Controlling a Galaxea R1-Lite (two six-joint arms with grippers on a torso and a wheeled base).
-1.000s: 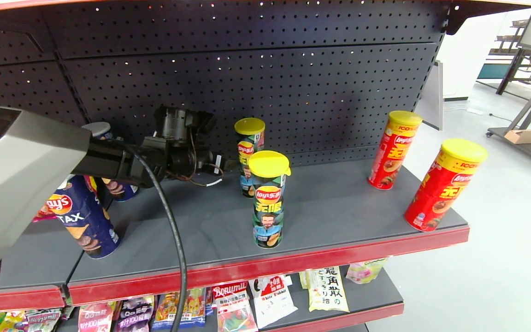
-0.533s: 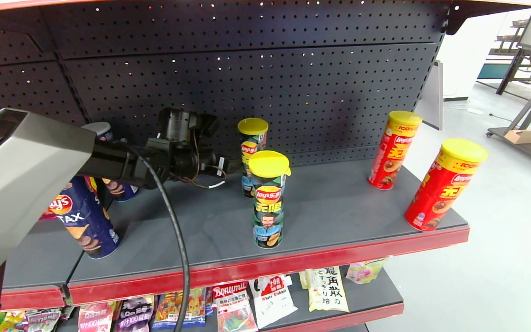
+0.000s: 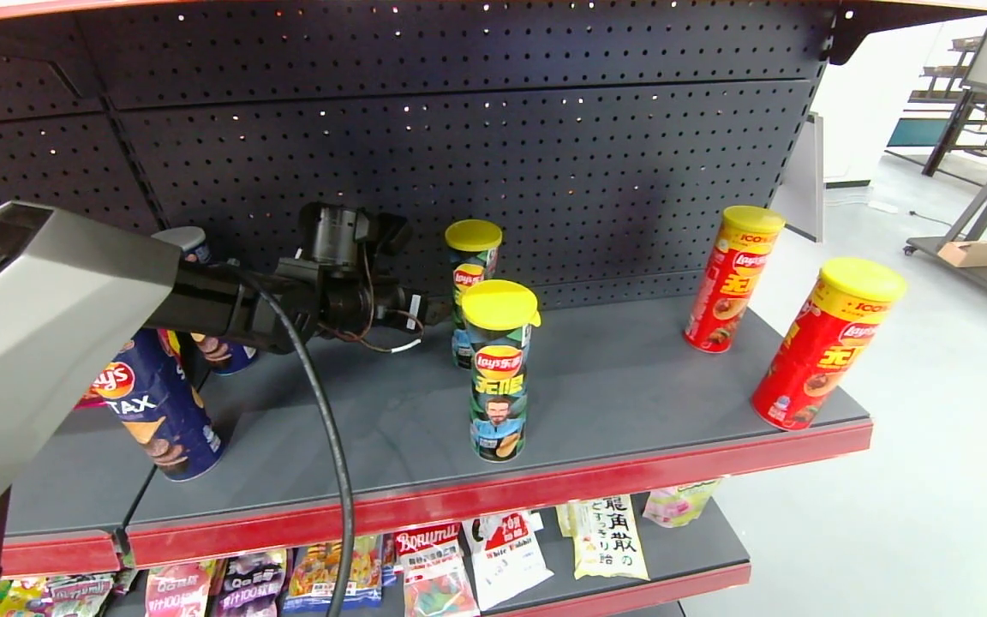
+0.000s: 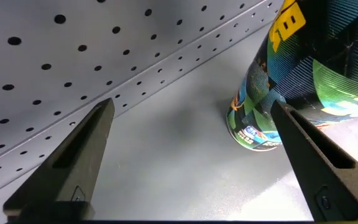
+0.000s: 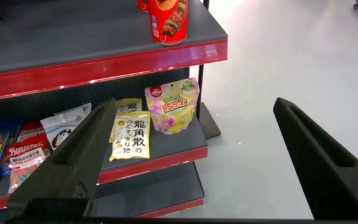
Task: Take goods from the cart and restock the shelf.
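Note:
A green chip can with a yellow lid (image 3: 469,278) stands at the back of the grey shelf (image 3: 631,386), close to the pegboard. My left gripper (image 3: 429,310) is just to its left, low over the shelf, open with nothing between the fingers. In the left wrist view the same green can (image 4: 260,118) sits beside one finger of the left gripper (image 4: 191,109), and I cannot tell whether they touch. A second green can (image 3: 498,386) stands nearer the front edge. My right gripper (image 5: 194,102) is open and hangs off the shelf's right end, over the floor.
Two red cans (image 3: 729,278) (image 3: 823,347) stand at the shelf's right end, one near the corner. Blue cans (image 3: 155,411) stand at the left, behind my left arm. Snack bags (image 3: 605,536) lie on the lower shelf. Bare shelf lies between the green and red cans.
My left gripper has moved a little to the right along the back of the shelf. The rear green can has shifted slightly right with it.

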